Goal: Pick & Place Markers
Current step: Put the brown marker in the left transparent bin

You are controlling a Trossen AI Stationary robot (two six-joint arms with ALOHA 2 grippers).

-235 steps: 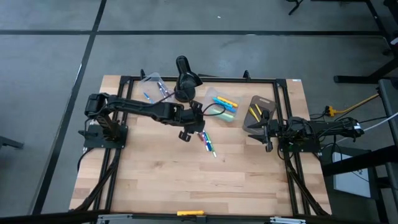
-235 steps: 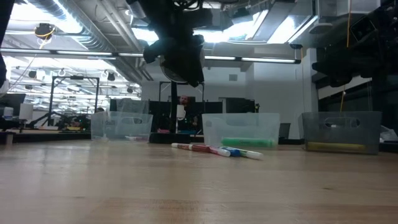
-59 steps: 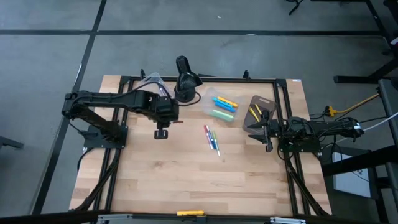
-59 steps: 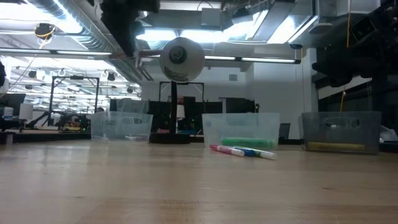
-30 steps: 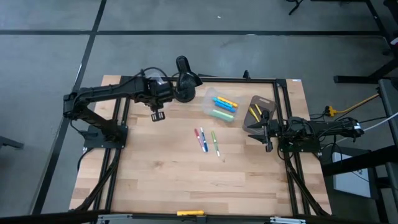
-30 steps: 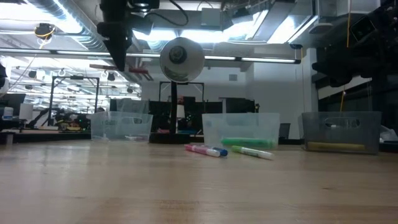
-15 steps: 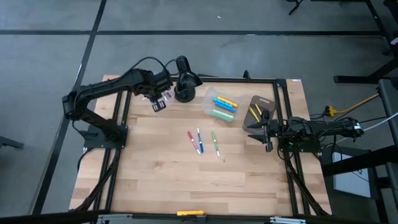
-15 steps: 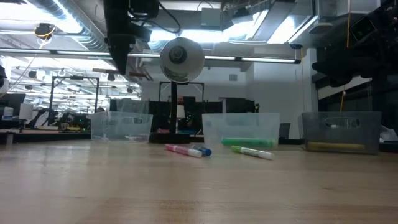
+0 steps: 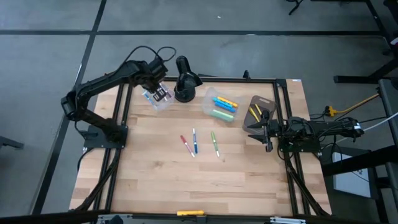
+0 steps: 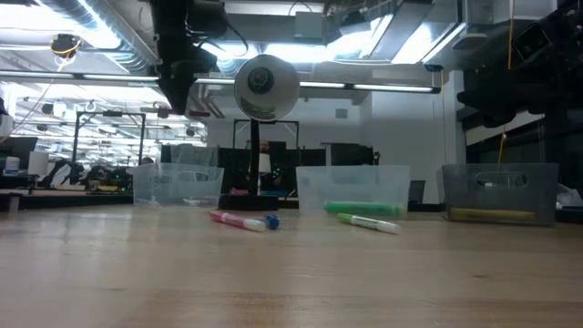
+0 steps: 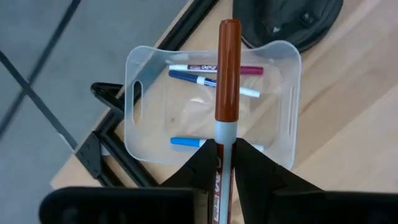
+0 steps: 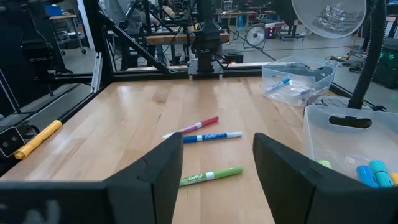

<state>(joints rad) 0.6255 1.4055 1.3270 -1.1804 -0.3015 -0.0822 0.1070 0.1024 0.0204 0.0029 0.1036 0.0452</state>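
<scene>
Left gripper (image 11: 225, 163) fingers clamp one brown marker (image 11: 227, 74) above a clear tub (image 11: 140, 93) holding three markers. Right gripper (image 12: 214, 165) fingers stand apart; three markers (image 12: 205, 137) lie beyond on open table (image 12: 124, 124).

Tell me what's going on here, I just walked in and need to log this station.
The robot is sorting markers into tubs. Its left hand holds a brown-capped marker above the clear tub at the table's far left corner, which already has a few markers inside. Three loose markers, red, blue and green, lie mid-table. The right hand waits open beside the right-hand tub.
</scene>
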